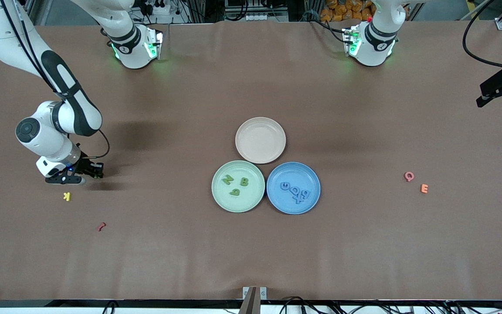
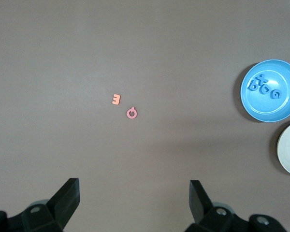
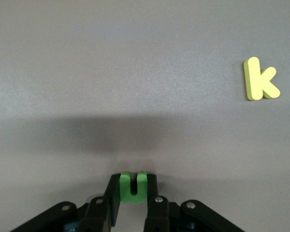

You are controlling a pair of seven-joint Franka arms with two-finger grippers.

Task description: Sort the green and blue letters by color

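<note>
The right gripper (image 3: 133, 200) was clamped on the green u (image 3: 133, 186), its fingers (image 3: 113, 200) pinching the letter's sides low over the table (image 1: 251, 87) at the right arm's end, just beside the yellow k (image 1: 67, 196) and not far from the dark red piece (image 1: 101, 226). The letter looked lifted clear of the cloth, though how far off the surface could not be told. Its home, the green plate (image 1: 222, 196), sat in the middle of the table and already held three green letters (image 1: 235, 185); touching it on the left arm's side was the blue plate (image 1: 312, 196) with four blue letters (image 1: 295, 192) bunched together, and the beige plate (image 1: 260, 152), farther from the front camera, held nothing. To finish the step well, the arm should probably raise the u enough to clear the plate's rim, carry it level across the bare cloth, and let go over the open patch of the green plate rather than on top of the letters lying there. The left gripper (image 2: 135, 205) waited with its fingers spread wide, holding nothing, over the left arm's end, where the pink Q (image 2: 131, 113) and orange E (image 2: 116, 99) lay just beside each other.
</note>
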